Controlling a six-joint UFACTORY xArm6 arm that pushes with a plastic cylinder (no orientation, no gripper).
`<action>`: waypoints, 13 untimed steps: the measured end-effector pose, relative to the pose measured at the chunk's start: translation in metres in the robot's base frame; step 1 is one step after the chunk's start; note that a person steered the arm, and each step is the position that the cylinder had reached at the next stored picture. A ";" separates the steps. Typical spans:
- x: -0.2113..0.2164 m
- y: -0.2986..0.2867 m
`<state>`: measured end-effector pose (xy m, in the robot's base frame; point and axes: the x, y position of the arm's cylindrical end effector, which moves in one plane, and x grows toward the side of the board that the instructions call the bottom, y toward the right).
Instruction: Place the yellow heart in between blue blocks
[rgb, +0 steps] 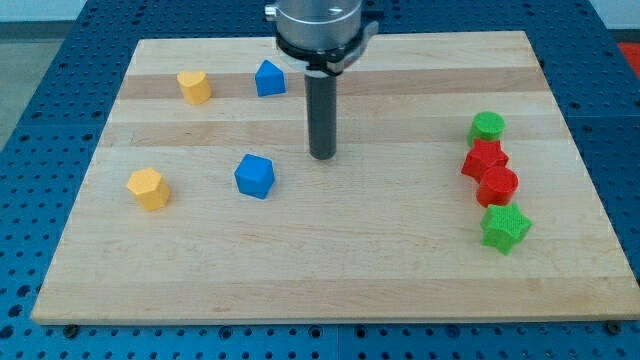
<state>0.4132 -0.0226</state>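
Observation:
The yellow heart (194, 87) lies near the board's top left. A blue block (269, 78) with a pointed top sits just to its right. A second blue block (254, 176) lies lower, near the board's middle left. My tip (322, 155) rests on the board to the right of both blue blocks, about level between them, touching nothing. The heart is well to the tip's upper left.
A yellow block (148, 188) lies at the left, below the heart. At the right a column runs down: green block (488, 127), red block (484, 158), red block (498, 185), green star-like block (505, 228). The wooden board (330, 280) sits on a blue pegboard.

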 end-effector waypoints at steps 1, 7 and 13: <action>-0.012 -0.012; -0.042 -0.182; -0.112 -0.173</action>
<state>0.3013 -0.1958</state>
